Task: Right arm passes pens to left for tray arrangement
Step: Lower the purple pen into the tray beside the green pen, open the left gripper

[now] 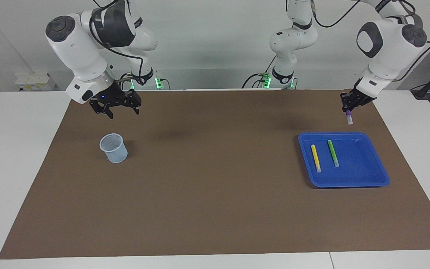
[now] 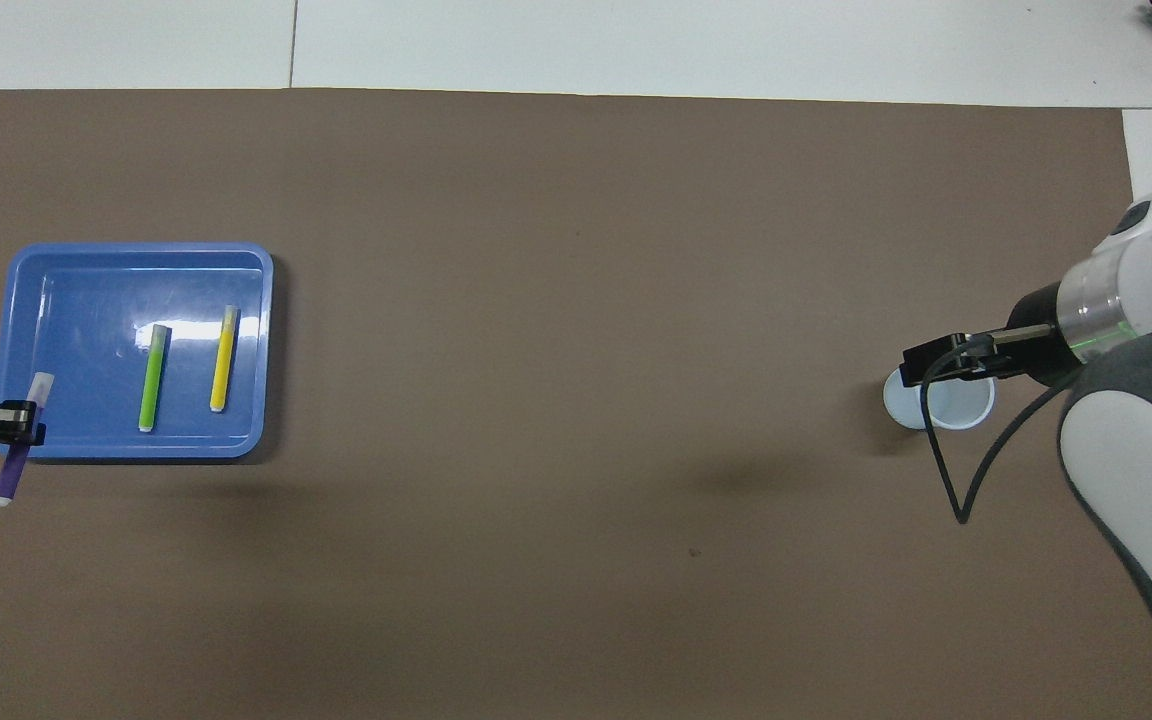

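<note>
While both arms hang above the table, the brown mat (image 1: pixel 207 194) fills most of the facing view, with white tabletop (image 1: pixel 17 157) showing at its edges.

Tray (image 1: pixel 381 175): blue, flat on the mat, right-centre of the facing view, left-centre of the overhead view, at the left arm's end of the table.

Right gripper (image 1: pixel 120 110): upper left of the facing view, raised over the mat just above the cup; fingers spread apart, holding nothing. In the overhead view it covers part of the cup's rim.

Left gripper (image 1: pixel 349 108): upper right of the facing view, in the air above the tray's robot-side edge; fingers clamped on the purple pen (image 1: pixel 348 117). That pen hangs tilted, pale end lowest, clear of the tray.

Cup (image 1: pixel 114 148): pale blue, upright on the mat, left of centre in the facing view.

Green pen (image 1: pixel 333 153) and yellow pen (image 1: pixel 315 158): both lie inside the tray, side by side, roughly parallel, apart from each other; green sits closer to the tray's middle.
</note>
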`<control>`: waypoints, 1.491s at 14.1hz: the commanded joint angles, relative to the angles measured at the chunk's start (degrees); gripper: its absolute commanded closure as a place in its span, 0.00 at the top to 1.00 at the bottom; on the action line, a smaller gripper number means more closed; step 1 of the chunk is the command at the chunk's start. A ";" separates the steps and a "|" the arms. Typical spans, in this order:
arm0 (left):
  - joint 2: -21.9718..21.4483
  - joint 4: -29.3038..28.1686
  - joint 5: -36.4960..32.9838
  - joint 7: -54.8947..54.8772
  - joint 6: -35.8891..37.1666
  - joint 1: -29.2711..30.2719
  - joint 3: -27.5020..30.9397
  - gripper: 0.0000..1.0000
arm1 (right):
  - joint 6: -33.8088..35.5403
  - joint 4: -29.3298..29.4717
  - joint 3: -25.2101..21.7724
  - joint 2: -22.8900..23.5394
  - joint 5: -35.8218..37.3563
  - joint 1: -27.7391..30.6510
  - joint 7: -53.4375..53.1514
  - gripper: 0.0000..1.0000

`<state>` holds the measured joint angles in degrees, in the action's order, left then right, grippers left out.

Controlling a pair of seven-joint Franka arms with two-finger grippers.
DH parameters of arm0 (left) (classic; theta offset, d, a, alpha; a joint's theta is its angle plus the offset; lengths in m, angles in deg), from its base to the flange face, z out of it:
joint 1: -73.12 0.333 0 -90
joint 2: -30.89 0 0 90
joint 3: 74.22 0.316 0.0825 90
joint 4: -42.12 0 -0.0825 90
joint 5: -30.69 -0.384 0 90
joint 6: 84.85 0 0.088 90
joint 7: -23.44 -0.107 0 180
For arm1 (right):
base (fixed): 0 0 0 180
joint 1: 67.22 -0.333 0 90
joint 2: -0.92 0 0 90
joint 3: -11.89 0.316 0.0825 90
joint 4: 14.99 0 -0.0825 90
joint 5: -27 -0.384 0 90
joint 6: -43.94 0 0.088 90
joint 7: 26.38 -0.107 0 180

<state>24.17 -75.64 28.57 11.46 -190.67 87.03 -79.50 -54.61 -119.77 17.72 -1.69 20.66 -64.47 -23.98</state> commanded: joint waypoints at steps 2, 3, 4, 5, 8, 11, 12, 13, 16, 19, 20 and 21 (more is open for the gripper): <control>5.91 0.61 -3.15 -2.95 -6.57 1.38 -0.61 0.00 | 5.46 4.57 -6.97 -0.20 1.68 -5.65 0.32 1.00; 6.88 0.52 -3.85 -3.30 -8.16 1.47 -0.61 0.00 | 6.95 6.15 -7.15 0.06 1.77 -5.65 0.24 1.00; 7.94 0.52 -4.21 -3.39 -9.39 1.47 -0.61 0.00 | 8.18 7.38 -7.24 0.41 1.94 -5.65 0.23 1.00; 9.08 0.52 -4.47 -3.31 -10.97 1.47 -0.61 0.00 | 8.11 6.53 -7.15 0.16 2.47 -5.65 0.06 1.00; 12.42 0.52 -4.65 -3.31 -15.01 2.70 -0.61 0.00 | 7.84 5.20 -8.20 -0.37 2.56 -5.82 -0.12 1.00; 16.11 0.69 -7.38 -3.39 -19.49 3.49 -0.61 0.00 | 6.10 4.76 -7.59 -0.29 3.87 -6.70 -0.38 1.00; 17.34 0.61 -7.38 -3.39 -21.08 3.84 -0.61 0.00 | 4.61 4.59 -7.50 -0.20 4.40 -6.79 -0.38 1.00; 18.48 0.69 -7.38 -3.31 -22.31 4.10 -0.61 0.00 | 3.90 4.58 -7.50 0.06 4.49 -6.79 -0.38 1.00; 21.47 0.26 -7.38 -3.13 -27.23 4.46 -0.61 0.00 | 2.05 4.41 -8.03 1.21 5.54 -6.88 -0.29 1.00; 23.06 -0.19 -7.47 -2.87 -30.05 4.46 -0.44 0.00 | 2.75 4.94 -7.77 1.21 6.69 -6.88 -0.29 1.00; 23.41 -0.19 -7.47 -2.87 -30.93 4.46 -0.35 0.00 | 2.49 4.85 -7.68 1.21 6.69 -6.88 -0.29 1.00; 23.50 -0.19 -7.47 -2.95 -31.28 4.37 -0.26 0.00 | 2.31 4.85 -7.68 1.21 6.69 -6.88 -0.38 1.00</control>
<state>46.44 -75.64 22.34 8.70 -220.02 90.74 -79.50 -51.54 -114.68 10.14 -0.26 26.15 -70.91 -24.00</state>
